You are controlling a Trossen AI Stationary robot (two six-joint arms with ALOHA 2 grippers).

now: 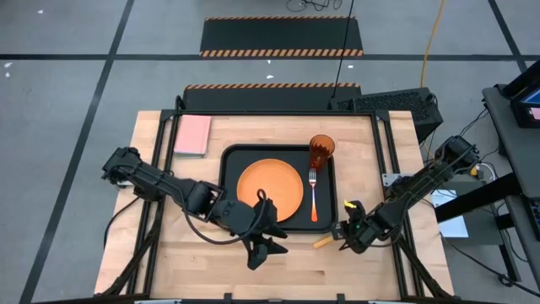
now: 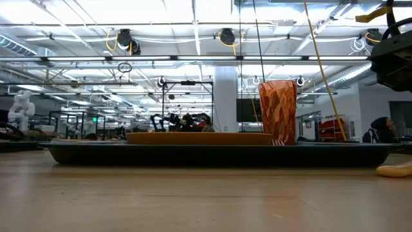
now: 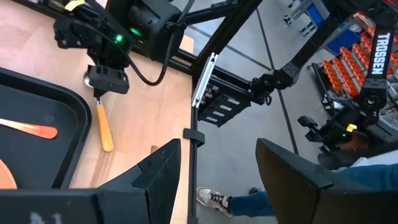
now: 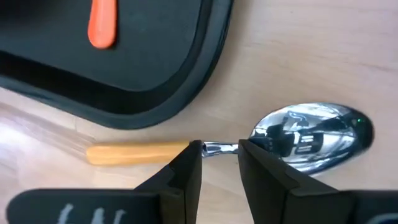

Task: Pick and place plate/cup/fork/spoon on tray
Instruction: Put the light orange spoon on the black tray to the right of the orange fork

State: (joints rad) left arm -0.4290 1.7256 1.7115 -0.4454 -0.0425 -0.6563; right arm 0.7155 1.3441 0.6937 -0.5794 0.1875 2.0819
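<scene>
We straddle the light, stiff, slippery spoon (image 4: pixel 236 144) flat on the counter (image 1: pixel 371 262), right gripper (image 4: pixel 219 163) fingers open at its thin neck.

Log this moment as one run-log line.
plate, cup, fork: on tray | spoon: on table | right hand: open, straddling spoon neck | left hand: open, idle

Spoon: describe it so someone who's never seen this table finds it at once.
Find the black tray mid-table; the spoon lies on bare wood just off its near right corner, under the right gripper. Unlike the fork on the tray, it has a round shiny bowl and a yellow-orange handle.
</scene>
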